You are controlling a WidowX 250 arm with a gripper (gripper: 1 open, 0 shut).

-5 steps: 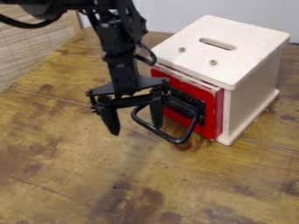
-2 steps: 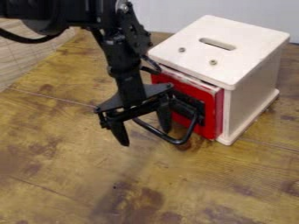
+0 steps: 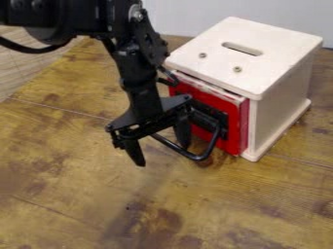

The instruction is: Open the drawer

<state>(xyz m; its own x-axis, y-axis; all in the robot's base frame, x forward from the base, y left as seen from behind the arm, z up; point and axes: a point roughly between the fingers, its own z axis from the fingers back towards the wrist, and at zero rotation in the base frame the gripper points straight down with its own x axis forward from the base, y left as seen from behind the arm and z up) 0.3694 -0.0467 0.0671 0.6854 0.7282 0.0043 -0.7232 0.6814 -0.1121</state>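
The drawer (image 3: pixel 212 103) has a red front and sits in a cream-white box (image 3: pixel 281 93) at the right. Its front looks about level with the box face. A large black loop handle (image 3: pixel 200 154) sticks out from it toward the lower left. My black gripper (image 3: pixel 162 146) hangs from the arm at the upper left, right at the handle's left end. It is open, with one finger (image 3: pixel 139 156) outside the loop and the other by the handle's near bar. I cannot tell whether a finger touches the handle.
The box stands on a worn wooden table (image 3: pixel 78 204). Its top panel has a slot (image 3: pixel 240 47) and two small screws. A woven mat or wall (image 3: pixel 39 58) shows at the far left behind the arm.
The gripper has moved down and to the right, from beside the handle to right at its left end. It stays open. The drawer has not visibly moved.
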